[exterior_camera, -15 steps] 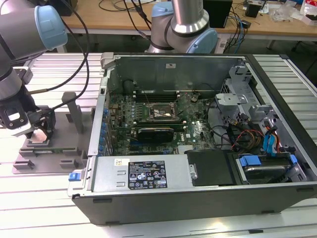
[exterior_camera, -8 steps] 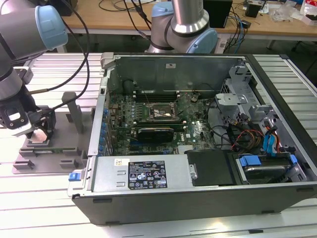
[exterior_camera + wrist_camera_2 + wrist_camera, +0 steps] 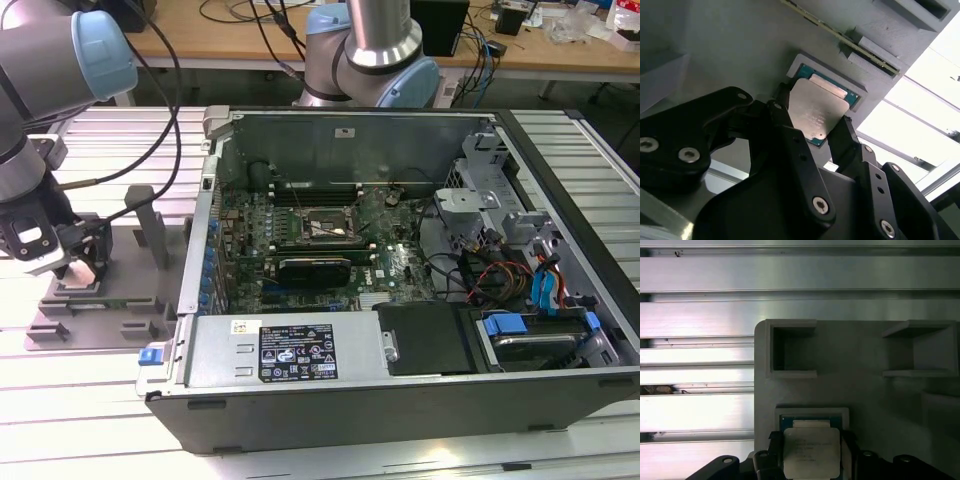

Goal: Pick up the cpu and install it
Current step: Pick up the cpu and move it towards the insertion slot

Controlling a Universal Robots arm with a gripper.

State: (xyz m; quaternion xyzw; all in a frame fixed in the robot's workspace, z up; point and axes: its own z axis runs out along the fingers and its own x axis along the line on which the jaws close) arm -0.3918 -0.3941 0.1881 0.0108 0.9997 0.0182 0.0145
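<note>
The cpu (image 3: 815,112), a thin square chip with a silvery top, lies between the two black fingers of my gripper (image 3: 812,119), which are closed against its opposite edges. It sits at or just above a square recess in the grey fixture (image 3: 740,50); whether it is lifted clear I cannot tell. In the first wrist view the cpu (image 3: 810,452) covers most of that recess in the fixture (image 3: 855,350), with my gripper (image 3: 811,445) around it. In the exterior view my gripper (image 3: 80,262) is low over the fixture (image 3: 120,300), at the exterior view's left.
An open computer case (image 3: 400,380) lies to the exterior view's right of the fixture, its motherboard showing a black socket frame (image 3: 325,228). A second arm's base (image 3: 370,60) stands behind the case. Grey upright blocks (image 3: 150,225) rise from the fixture close to my gripper.
</note>
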